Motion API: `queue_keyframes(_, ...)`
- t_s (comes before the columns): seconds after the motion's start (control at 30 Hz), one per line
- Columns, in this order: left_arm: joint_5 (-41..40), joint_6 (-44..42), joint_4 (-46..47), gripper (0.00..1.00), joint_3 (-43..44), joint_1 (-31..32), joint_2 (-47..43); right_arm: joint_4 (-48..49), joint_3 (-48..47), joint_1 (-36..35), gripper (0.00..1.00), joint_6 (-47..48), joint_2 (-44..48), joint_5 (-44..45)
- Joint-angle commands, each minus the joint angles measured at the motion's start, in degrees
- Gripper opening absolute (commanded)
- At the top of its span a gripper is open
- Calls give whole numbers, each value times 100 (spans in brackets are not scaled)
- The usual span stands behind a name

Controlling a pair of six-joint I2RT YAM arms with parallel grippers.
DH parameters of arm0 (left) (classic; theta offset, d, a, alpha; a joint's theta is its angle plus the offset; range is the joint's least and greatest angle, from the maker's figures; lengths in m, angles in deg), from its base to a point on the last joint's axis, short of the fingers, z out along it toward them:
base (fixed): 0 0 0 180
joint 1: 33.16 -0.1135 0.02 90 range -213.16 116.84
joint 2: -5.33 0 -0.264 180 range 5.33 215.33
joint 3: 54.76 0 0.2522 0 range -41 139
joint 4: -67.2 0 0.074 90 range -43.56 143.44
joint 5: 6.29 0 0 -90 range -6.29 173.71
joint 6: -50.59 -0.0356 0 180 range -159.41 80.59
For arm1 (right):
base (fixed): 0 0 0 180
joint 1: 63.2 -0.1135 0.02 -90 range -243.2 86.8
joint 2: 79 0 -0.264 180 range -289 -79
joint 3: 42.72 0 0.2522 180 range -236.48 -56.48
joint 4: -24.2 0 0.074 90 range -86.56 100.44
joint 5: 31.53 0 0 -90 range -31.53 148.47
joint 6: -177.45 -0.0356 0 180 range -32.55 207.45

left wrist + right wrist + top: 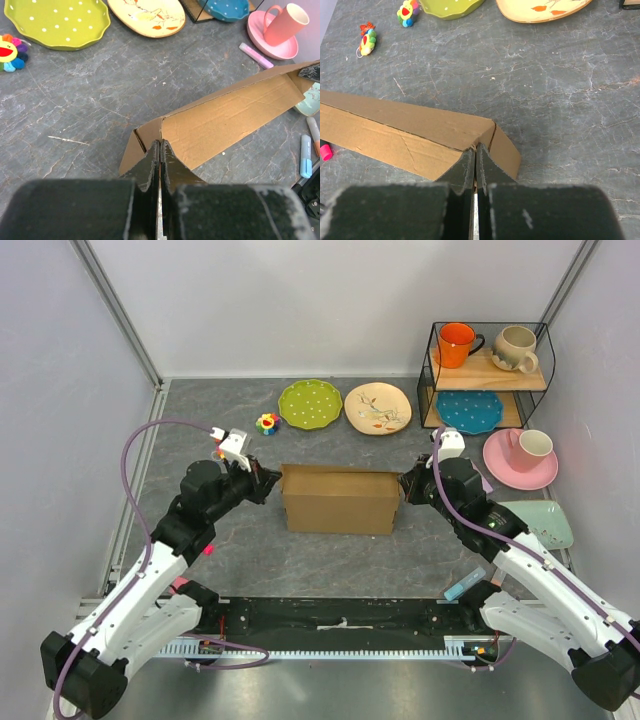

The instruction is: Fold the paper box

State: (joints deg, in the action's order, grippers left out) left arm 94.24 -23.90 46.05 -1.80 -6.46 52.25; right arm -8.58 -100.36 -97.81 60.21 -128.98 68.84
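paper box (340,500): brown corrugated cardboard, long walls raised, held up above mid-tabletop (190,430) between the two arms, inner face showing in left wrist view.
left pincer (268,483): at box's left end, fingers (150,165) pressed together, clamped on the end wall's top edge at the corner fold.
right pincer (405,488): at box's right end, fingers (465,167) likewise closed, nipping the cardboard at the corner.
behind box, in a row: flower toy (267,423), green dotted plate (310,403), cream patterned plate (378,407).
far right: wire rack (433,370) with orange mug (457,344) and beige mug (517,348) on top, blue plate (469,411) beneath.
beside rack: pink cup (530,448) on pink saucer (505,468).
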Motion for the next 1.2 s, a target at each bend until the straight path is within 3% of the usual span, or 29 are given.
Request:
queue_keyframes(0.0, 161, 242, -42, 2, -596, 11, -165, -848, 143, -2, 0, -97, -153, -167)
queue_keyframes(0.33, -261, 374, -402, 2, -985, 37, -359, -848, 99, -2, 0, -97, -144, -176)
queue_keyframes(0.57, -306, 339, -411, 2, -739, 46, -280, -1050, -305, -2, 24, -88, 84, -132)
queue_keyframes(0.67, -279, 339, -429, 2, -677, 46, -236, -1200, -507, -2, 28, -27, 163, -62)
queue_keyframes(1.17, -200, 365, -403, 2, -563, 55, -130, -1095, -798, -2, 29, 105, 102, 202)
